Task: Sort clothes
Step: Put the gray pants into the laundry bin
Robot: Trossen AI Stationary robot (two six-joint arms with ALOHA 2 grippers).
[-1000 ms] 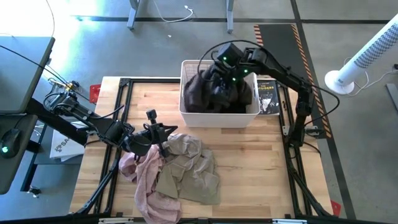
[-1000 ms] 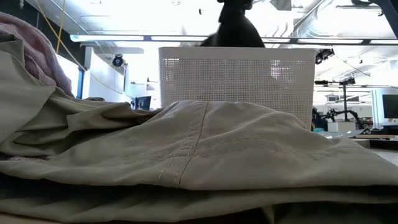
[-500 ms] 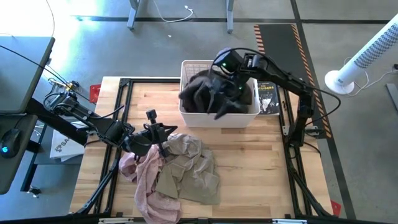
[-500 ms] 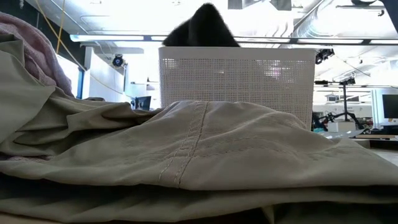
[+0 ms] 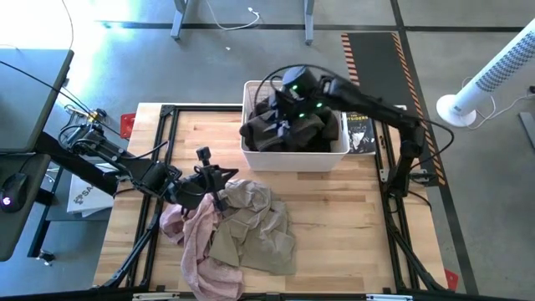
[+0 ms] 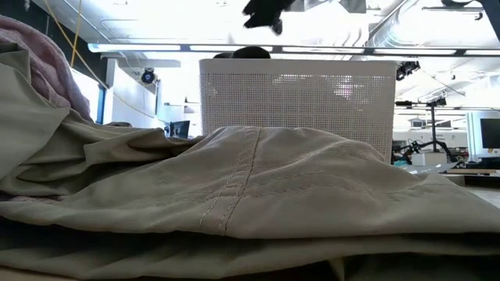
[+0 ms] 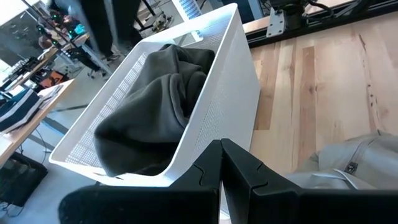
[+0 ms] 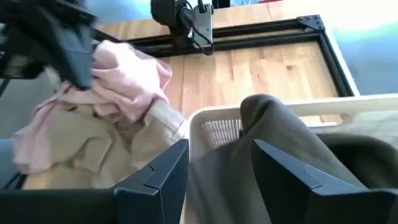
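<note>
A dark olive-brown garment (image 5: pixel 288 130) lies heaped in the white lattice basket (image 5: pixel 294 159), with one fold over the rim at the basket's left near corner (image 5: pixel 249 134). It also shows in the left wrist view (image 7: pixel 155 112) and the right wrist view (image 8: pixel 280 143). My right gripper (image 5: pixel 288 96) is open above the basket's left part, and the low view shows it (image 6: pixel 262 12) clear above the garment. A light pink garment (image 5: pixel 196 238) and a beige-khaki one (image 5: pixel 259 226) lie piled on the table's near left. My left gripper (image 5: pixel 221 177) is shut at the pile's far edge. A black garment I cannot make out.
A dark book (image 5: pixel 361 130) lies to the right of the basket. Black frame rails (image 5: pixel 209 109) run along the table's edges. Bare wood (image 5: pixel 351 217) lies to the right of the pile. In the low view the khaki garment (image 6: pixel 258 187) fills the foreground.
My right gripper has gone a little toward the table's left and near edges over the basket. The dark garment, which hung bunched below it, swung toward the left and has fallen into the basket, one fold over the left near rim. It no longer hangs from the gripper.
</note>
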